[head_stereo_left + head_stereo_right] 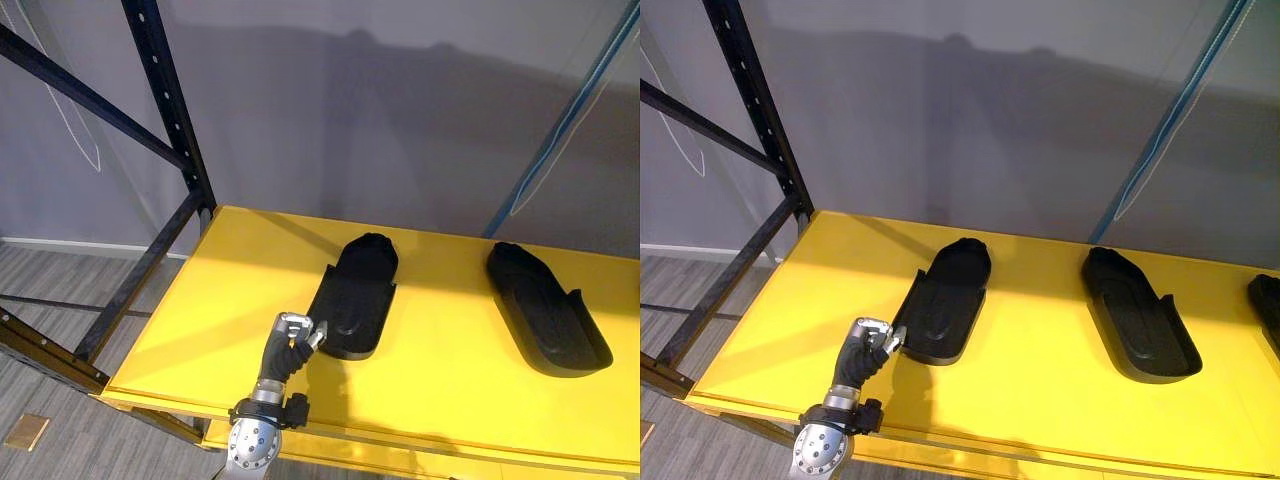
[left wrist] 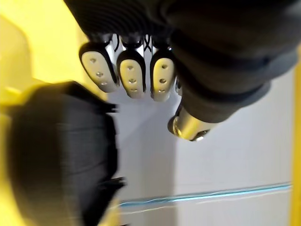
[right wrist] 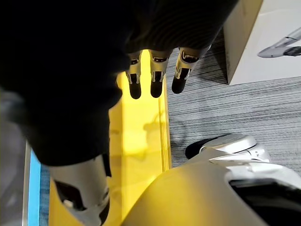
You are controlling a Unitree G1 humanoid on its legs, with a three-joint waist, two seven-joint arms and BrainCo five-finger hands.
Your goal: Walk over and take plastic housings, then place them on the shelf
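Note:
Two black plastic housings lie flat on the yellow shelf board [image 1: 225, 300]: one in the middle [image 1: 358, 295] and one to the right [image 1: 545, 305]. A third housing [image 1: 1268, 300] peeks in at the far right edge. My left hand [image 1: 287, 350] hovers over the board at the near left corner of the middle housing, fingers [image 2: 132, 75] curled and holding nothing; that housing [image 2: 61, 150] sits just beside them. My right hand [image 3: 156, 77] hangs low beside a yellow shelf edge [image 3: 141, 132], fingers straight and empty.
A dark blue upright [image 1: 170, 110] with diagonal braces rises at the shelf's left rear corner, and a lighter blue post [image 1: 570, 110] slants at the right. A grey wall backs the shelf. A white box [image 3: 263, 37] stands on the grey floor near my right hand.

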